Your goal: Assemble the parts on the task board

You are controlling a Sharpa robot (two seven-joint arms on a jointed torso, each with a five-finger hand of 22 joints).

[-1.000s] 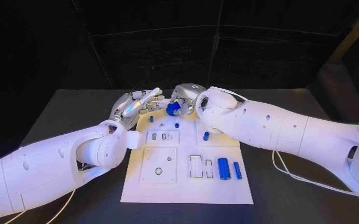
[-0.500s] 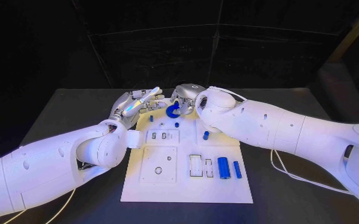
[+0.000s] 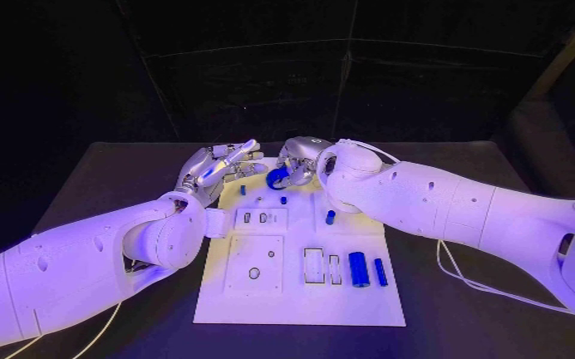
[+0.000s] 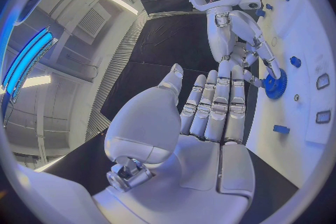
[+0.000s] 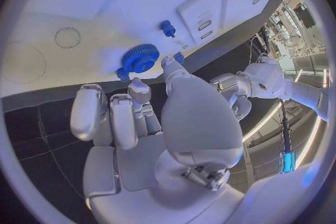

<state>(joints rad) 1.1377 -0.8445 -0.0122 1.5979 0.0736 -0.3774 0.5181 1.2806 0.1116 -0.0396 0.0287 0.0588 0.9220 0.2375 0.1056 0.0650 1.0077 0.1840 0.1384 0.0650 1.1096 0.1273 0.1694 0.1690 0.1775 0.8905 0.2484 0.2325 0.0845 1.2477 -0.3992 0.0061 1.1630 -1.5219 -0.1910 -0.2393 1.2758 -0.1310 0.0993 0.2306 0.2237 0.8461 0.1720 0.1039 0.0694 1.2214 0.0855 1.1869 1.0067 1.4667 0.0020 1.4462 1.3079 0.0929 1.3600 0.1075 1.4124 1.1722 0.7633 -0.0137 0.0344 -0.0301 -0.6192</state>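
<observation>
Blue toothed gear (image 5: 140, 57), flat on board (image 5: 84, 0)

Board (image 3: 300, 309): far end hidden behind both hands in head view; cut off by circle rim in wrist views.
Gear (image 3: 277, 179): partly covered by right hand (image 3: 306, 159); whether gripped or merely touched, cannot tell.

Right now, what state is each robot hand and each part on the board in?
Left robot hand: open, fingers straight, holding nothing.
Right robot hand: fingers on the blue gear.
Blue gear: at the far end of the task board, under the right robot hand's fingers.
Large blue cylinder: lying flat on the board.
Thin blue rod: lying flat beside the cylinder.
</observation>
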